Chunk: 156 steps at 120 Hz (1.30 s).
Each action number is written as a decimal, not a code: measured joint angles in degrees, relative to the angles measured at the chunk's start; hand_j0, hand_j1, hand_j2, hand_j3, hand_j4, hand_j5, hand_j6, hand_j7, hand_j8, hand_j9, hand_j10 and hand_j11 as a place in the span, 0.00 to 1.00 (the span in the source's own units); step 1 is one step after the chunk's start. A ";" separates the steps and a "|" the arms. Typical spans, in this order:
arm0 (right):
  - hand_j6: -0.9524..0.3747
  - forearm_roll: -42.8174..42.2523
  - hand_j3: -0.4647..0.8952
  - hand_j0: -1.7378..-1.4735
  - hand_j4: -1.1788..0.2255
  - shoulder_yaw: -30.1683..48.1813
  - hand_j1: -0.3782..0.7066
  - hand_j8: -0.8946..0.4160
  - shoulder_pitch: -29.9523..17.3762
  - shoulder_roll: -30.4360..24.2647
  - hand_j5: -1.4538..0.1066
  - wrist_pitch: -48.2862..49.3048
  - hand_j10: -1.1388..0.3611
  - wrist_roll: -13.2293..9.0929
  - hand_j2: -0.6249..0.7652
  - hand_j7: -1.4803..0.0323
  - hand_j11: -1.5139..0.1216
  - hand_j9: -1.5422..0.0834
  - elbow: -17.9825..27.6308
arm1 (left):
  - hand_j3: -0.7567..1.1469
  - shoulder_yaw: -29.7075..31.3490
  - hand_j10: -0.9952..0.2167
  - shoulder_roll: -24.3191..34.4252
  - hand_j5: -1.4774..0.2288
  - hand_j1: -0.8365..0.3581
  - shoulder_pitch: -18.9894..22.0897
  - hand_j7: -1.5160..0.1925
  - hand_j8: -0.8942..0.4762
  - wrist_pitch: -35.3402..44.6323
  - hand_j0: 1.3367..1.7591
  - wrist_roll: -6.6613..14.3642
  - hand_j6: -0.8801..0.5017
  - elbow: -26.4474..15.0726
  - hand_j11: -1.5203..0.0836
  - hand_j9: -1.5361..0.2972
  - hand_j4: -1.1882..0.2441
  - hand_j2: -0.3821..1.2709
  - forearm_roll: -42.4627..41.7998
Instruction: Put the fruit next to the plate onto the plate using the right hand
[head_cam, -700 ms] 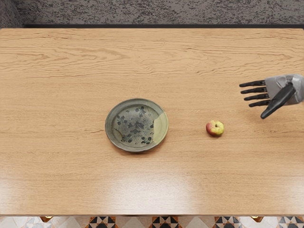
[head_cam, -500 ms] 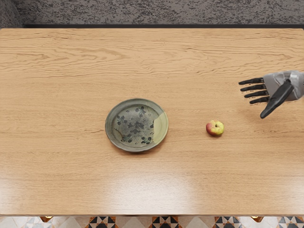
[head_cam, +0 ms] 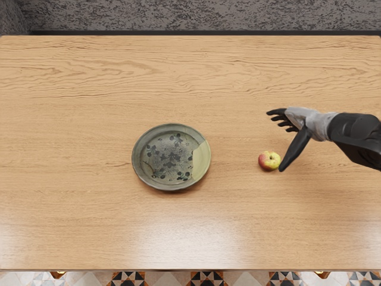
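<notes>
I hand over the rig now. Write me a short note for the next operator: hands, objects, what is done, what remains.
Right robot hand: open, fingers spread, just right of the apple, holding nothing.
Left robot hand: not in view.
Apple: on the table, right of the plate, apart from it.
Done: nothing on the plate yet.
Left to do: grasp the apple, set it on the plate.

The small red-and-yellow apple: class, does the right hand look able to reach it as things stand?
Probably yes: the open right hand hovers beside the small red-and-yellow apple, thumb nearly at it, with nothing between them.
</notes>
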 joint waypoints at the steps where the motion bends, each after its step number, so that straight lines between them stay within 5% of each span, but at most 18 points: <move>1: 0.66 -0.26 0.34 0.30 0.79 -0.01 0.10 0.63 -0.19 0.09 0.88 -0.47 0.71 0.00 0.44 0.92 0.87 0.90 0.10 | 0.40 0.00 0.82 0.00 0.86 0.99 0.00 0.88 0.65 0.00 0.76 0.00 0.63 0.00 0.94 0.83 0.82 0.23 0.00; 55: 0.55 -8.94 0.34 0.30 0.68 -0.65 0.27 0.51 -6.97 6.42 0.75 -11.04 0.61 0.20 0.42 0.79 0.75 0.77 1.18 | 0.40 0.00 0.82 0.00 0.86 0.99 0.00 0.88 0.65 0.00 0.76 -0.01 0.63 0.00 0.94 0.83 0.82 0.23 0.00; 126: 0.38 -9.02 0.34 0.30 0.52 -0.41 0.51 0.34 -7.57 5.68 0.56 -9.70 0.46 0.29 0.39 0.60 0.57 0.59 1.19 | 0.40 0.00 0.82 0.00 0.86 0.99 0.00 0.88 0.65 0.00 0.76 -0.01 0.63 0.00 0.94 0.83 0.82 0.23 0.00; 156: 0.34 -8.60 0.34 0.30 0.48 -0.28 0.56 0.34 -7.53 5.48 0.51 -8.81 0.46 0.32 0.44 0.54 0.52 0.54 1.19 | 0.40 0.00 0.82 0.00 0.86 0.99 0.00 0.88 0.65 0.00 0.76 -0.03 0.63 0.00 0.94 0.83 0.82 0.23 0.00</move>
